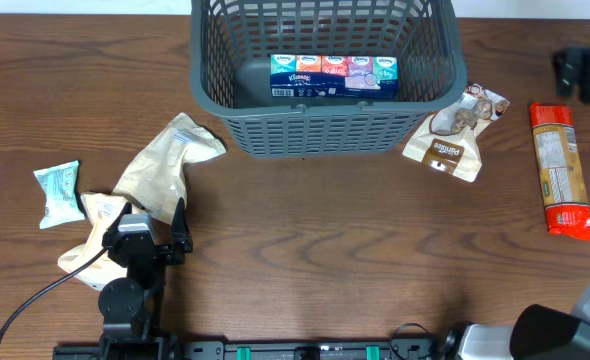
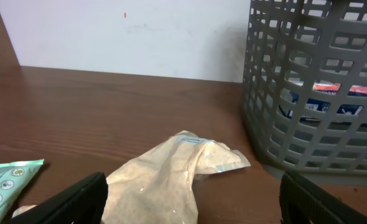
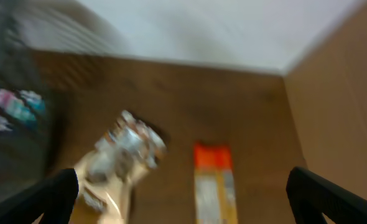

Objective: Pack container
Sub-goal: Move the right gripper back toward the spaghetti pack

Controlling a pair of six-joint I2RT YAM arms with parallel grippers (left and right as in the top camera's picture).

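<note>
Brown table (image 1: 325, 250), packets (image 1: 165, 165) around container (image 1: 325, 130)

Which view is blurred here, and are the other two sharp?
Right wrist: smeared all over, the orange packet and pale pouch only soft shapes. Overhead: sharp, evenly lit, tissue pack print readable. Left wrist: crisp on the basket and beige bag.

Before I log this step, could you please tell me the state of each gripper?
Left gripper: open, holding nothing.
Right gripper: open, holding nothing.
</note>
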